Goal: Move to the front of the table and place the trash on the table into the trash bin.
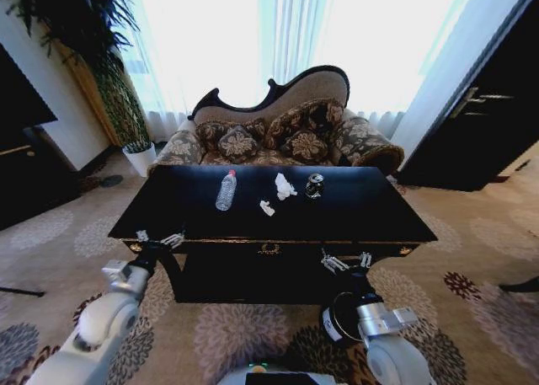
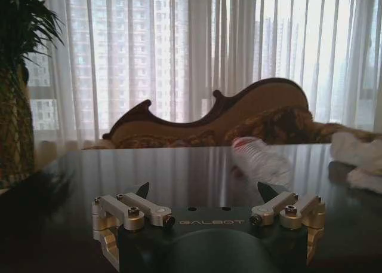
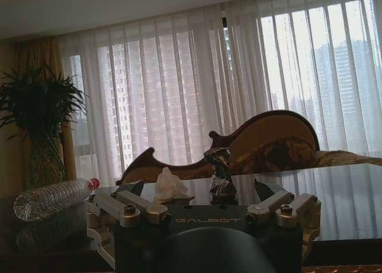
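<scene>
Four bits of trash lie mid-table, well beyond both our grippers, which hover at the near edge of the table [image 1: 354, 212]. Our left gripper [image 1: 160, 237] sits at the front-left edge, fingers apart and empty. Rightward, the bottle [image 1: 226, 190] lies on its side; it looks likely to roll if we nudge it off-centre. Next come the small paper scrap [image 1: 267, 207] and the bigger one [image 1: 285, 186], both light enough to skid away on the glossy top. The can [image 1: 314, 184] stands just beside the bigger scrap, so a wide approach could topple it. Our right gripper [image 1: 345, 262] hangs at the front-right edge, fingers apart. The bin [image 1: 337, 316] sits on the floor beneath that arm, largely hidden, so a blind drop may miss.
</scene>
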Robot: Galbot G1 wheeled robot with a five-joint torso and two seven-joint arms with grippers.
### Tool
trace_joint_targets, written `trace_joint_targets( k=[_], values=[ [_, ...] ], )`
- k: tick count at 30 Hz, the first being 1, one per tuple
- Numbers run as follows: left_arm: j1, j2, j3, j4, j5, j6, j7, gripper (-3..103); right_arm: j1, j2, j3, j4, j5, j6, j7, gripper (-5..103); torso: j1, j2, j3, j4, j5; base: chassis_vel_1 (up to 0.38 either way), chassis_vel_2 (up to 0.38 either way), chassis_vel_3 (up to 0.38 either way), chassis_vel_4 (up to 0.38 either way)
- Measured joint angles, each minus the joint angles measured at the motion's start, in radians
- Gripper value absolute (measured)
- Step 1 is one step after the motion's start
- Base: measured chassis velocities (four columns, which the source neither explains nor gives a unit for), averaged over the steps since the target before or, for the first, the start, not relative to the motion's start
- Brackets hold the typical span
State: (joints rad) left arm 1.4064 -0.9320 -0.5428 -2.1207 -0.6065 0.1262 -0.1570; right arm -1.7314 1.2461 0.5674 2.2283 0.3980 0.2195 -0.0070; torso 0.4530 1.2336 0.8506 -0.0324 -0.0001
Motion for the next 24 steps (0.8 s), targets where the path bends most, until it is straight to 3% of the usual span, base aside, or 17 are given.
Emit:
trace_joint_targets(
  k=[4,10,16,22,24],
  values=[
    [-0.104,-0.007,0.127,0.005,-0.004,0.046,-0.086,100,-0.006,0.004,0.003,-0.01,-0.003,0.0,0.0,100,0.001,0.0,0.0,-0.0002,0.0,0.0,0.0,0.0,0.0],
    [-0.206,-0.011,0.233,0.035,0.0,0.062,-0.127,100,0.005,0.003,-0.003,-0.022,-0.005,-0.002,0.004,100,0.001,0.0,0.0,0.0,0.0,0.0,0.0,0.0,0.0],
    [-0.311,-0.023,0.324,0.08,-0.023,0.069,-0.151,103,0.013,0.008,-0.013,-0.019,-0.006,-0.009,0.007,100,0.001,0.0,0.0,-0.0001,0.0,0.0,0.0,0.0,0.0],
    [-0.38,-0.056,0.393,0.138,-0.007,0.07,-0.158,90,0.015,0.008,-0.004,-0.028,-0.004,-0.011,0.009,100,0.001,0.0,0.0,-0.0001,-0.0001,0.0,0.0,0.0,0.0],
    [-0.394,-0.062,0.405,0.152,-0.004,0.07,-0.158,93,0.015,0.009,-0.003,-0.028,-0.003,-0.011,0.01,100,0.001,0.0,0.0,-0.0001,0.0,0.0,0.0,0.0,0.0]
  ],
)
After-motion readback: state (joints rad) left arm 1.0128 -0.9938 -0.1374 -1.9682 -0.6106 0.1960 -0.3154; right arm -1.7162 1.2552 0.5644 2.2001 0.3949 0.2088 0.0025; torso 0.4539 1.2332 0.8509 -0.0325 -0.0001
